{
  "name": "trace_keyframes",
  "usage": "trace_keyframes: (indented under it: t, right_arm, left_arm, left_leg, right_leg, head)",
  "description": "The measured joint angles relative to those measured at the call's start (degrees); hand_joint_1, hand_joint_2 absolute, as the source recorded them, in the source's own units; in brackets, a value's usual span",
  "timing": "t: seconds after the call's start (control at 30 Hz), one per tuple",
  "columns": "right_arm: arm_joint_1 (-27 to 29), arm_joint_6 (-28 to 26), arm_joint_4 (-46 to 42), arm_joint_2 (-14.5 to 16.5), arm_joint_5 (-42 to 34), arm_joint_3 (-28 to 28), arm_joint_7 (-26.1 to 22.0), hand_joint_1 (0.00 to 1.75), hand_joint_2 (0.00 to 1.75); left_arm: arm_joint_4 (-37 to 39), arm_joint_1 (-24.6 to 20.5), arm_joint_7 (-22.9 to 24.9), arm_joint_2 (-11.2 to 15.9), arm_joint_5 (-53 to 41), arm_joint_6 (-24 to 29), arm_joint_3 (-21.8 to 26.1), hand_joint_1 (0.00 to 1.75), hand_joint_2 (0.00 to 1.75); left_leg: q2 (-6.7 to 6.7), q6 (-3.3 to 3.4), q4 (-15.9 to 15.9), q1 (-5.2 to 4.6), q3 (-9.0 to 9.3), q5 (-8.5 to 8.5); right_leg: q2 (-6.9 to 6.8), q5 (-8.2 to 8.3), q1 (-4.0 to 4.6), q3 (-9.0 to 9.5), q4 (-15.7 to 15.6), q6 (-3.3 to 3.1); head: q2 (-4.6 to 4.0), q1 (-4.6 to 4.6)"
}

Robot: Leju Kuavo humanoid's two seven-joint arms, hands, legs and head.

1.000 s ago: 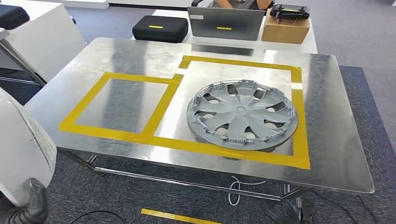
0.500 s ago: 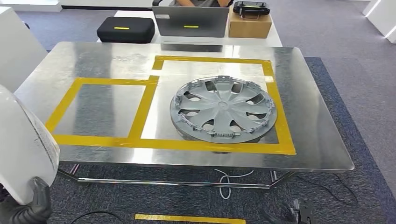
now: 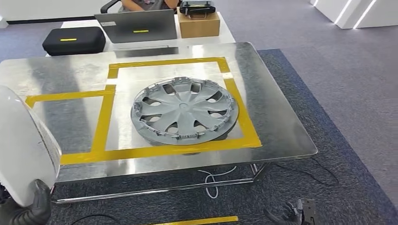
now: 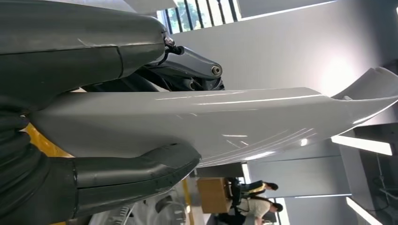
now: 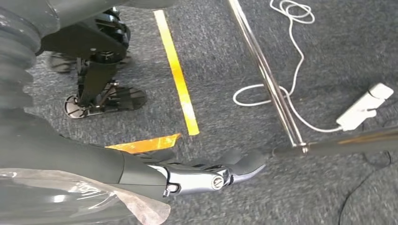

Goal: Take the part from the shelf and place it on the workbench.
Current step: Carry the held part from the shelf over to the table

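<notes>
I hold the white part (image 3: 21, 150) in my left hand (image 3: 33, 208), thumb and fingers clamped on its edge, upright beside the table (image 3: 277, 126) so it rises well above the top. My right hand (image 3: 286, 214) hangs empty, fingers apart. The hubcap (image 3: 184, 111) fills one taped frame.

you have one grey wheel cover (image 3: 184, 111) on the metal surface (image 3: 277, 126), inside one of two yellow tape frames (image 3: 109, 105). on the far table: one black case (image 3: 73, 40), one laptop (image 3: 136, 26), one cardboard box (image 3: 199, 24). one white panel (image 3: 21, 150) at near left. one white cable (image 3: 212, 180) on the floor.
</notes>
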Motion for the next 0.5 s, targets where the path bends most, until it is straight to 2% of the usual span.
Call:
trace_keyframes:
  t: [0.03, 0.07, 0.1, 0.17, 0.2, 0.3, 0.33, 0.43, 0.5]
  right_arm:
    - [-0.1, 0.0, 0.0, 0.0, 0.0, 0.0, 0.0, 0.0, 1.75]
    - [-0.1, 0.0, 0.0, 0.0, 0.0, 0.0, 0.0, 0.0, 1.75]
    - [-0.1, 0.0, 0.0, 0.0, 0.0, -0.1, 0.0, 0.0, 1.75]
    - [0.0, 0.0, 0.0, 0.0, 0.1, -0.3, 0.0, 0.0, 1.75]
    - [0.1, 0.0, 0.0, 0.0, 0.3, -0.4, 0.0, 0.0, 1.75]
    - [0.2, 0.2, 0.0, -0.1, 1.2, -0.7, 0.6, 0.0, 1.75]
    - [0.2, 0.5, 0.1, -0.2, 1.5, -0.8, 1.1, 0.0, 1.75]
    - [0.2, 1.1, 0.2, -0.9, 2.3, -0.8, 2.9, 0.0, 1.75]
    - [0.2, 1.2, 0.4, -1.3, 2.5, -0.9, 4.0, 0.0, 1.75]
  left_arm:
    - [0.0, 0.0, 0.0, -0.1, 0.0, 0.0, 0.1, 1.75, 1.75]
    - [0.1, 0.0, 0.0, -0.2, 0.0, 0.0, 0.3, 1.75, 1.75]
    - [0.1, -0.1, 0.0, -0.3, -0.1, -0.1, 0.4, 1.75, 1.75]
    - [0.2, -0.2, 0.0, -0.7, -0.7, -0.8, 0.8, 1.75, 1.75]
    - [0.3, -0.3, 0.0, -1.1, -1.2, -1.3, 1.2, 1.75, 1.75]
    - [0.7, -1.0, 0.3, -2.2, -3.6, -2.3, 3.2, 1.75, 1.75]
    - [0.8, -1.3, 0.8, -2.4, -4.6, -2.4, 4.0, 1.75, 1.75]
    - [1.3, -2.5, 3.1, -2.7, -7.1, -3.4, 6.9, 1.75, 1.75]
    - [1.7, -3.7, 4.6, -2.6, -7.8, -4.5, 9.5, 1.75, 1.75]
  left_leg:
    - [-1.25, 0.13, -3.7, 0.16, 1.57, 1.55]
    - [-2.35, 0.26, -6.4, 0.25, 2.69, 2.39]
    - [-3.13, 0.41, -7.5, 0.25, 3.11, 2.4]
    - [-2.81, 0.87, -7.9, 0.09, 3.1, 2.33]
    - [-2.56, 0.95, -8.2, 0.06, 3.11, 2.41]
    - [-2.26, 0.8, -8.9, 0.13, 3.29, 2.69]
    - [-2.24, 0.91, -8.9, 0.06, 3.31, 2.79]
    - [-2.29, 1.4, -8.9, -0.25, 3.29, 2.93]
    - [-2.31, 1.51, -8.9, -0.36, 3.25, 2.96]
  right_leg:
    - [0.73, -0.05, 0.04, -0.08, 0.2, 0.22]
    - [1.38, -0.04, 0.02, -0.26, 0.3, 0.52]
    - [1.9, 0.03, -0.06, -0.52, 0.3, 0.91]
    - [2.68, 0.32, -0.24, -0.85, 0.1, 1.77]
    - [2.67, 0.44, -0.3, -0.78, -0.1, 1.77]
    - [2.17, 0.65, -0.17, -0.45, -0.6, -0.11]
    - [2.14, 0.72, -0.18, -0.46, -0.8, -0.45]
    - [1.89, 0.95, -0.38, -0.38, -1.0, -0.04]
    - [1.83, 1.07, -0.51, -0.32, -1.2, 0.68]
  head:
    - [0.0, 0.02]
    - [0.0, 0.02]
    - [0.0, 0.03]
    - [0.0, 0.03]
    - [0.0, 0.09]
    - [0.0, 0.45]
    - [0.0, 0.51]
    - [0.0, 0.55]
    - [0.0, 0.55]
